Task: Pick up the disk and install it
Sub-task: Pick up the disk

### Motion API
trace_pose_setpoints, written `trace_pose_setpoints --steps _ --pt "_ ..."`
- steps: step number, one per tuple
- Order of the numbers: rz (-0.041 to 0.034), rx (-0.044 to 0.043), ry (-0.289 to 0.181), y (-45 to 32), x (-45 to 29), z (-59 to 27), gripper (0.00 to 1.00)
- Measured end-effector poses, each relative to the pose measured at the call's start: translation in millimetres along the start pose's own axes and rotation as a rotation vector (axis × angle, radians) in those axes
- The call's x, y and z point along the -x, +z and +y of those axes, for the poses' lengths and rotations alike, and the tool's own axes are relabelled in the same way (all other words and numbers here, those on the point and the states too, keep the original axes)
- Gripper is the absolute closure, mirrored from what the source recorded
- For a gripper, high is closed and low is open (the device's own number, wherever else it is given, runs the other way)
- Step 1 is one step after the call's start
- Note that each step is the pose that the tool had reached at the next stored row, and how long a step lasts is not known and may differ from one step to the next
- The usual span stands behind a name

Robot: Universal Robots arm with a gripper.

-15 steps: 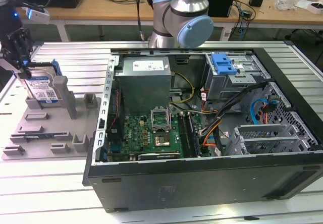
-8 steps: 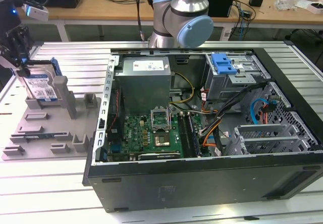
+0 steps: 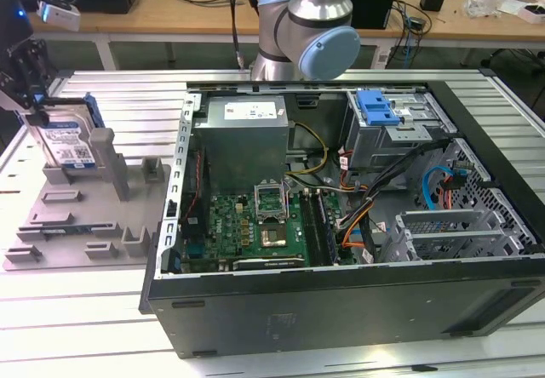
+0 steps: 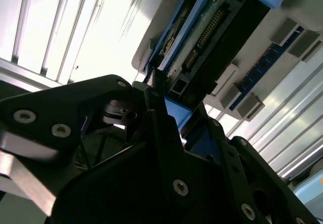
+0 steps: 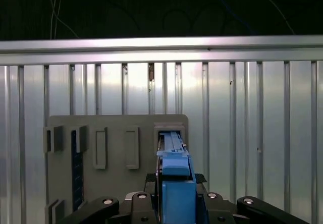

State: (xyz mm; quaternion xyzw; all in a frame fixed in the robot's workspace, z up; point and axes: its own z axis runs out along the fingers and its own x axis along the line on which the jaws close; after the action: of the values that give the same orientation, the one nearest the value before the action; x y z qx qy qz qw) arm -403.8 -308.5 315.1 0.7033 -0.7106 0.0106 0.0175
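Pick-up in hand: at the exterior view's left the gripper is clamped narrow on the disk, upright in a slot of the grey holder; freeing it likely calls for a straight lift.

black pincer tight around the blue-framed disk, above a grey holder and ribbed metal table

Noted ribbed, satin-bright aluminium in the table; matt grey plastic in the holder; glossy blue plastic round the disk, silver metal under its paper label; matt black on the gripper.
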Motion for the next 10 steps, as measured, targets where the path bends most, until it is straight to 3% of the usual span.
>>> trace_pose_setpoints --steps 4,10 --pt "0.0 -0.0003 0.0 -4.6 -0.2 0.1 0.64" --pt "0.0 -0.001 0.0 -21.8 -0.9 0.2 0.64"
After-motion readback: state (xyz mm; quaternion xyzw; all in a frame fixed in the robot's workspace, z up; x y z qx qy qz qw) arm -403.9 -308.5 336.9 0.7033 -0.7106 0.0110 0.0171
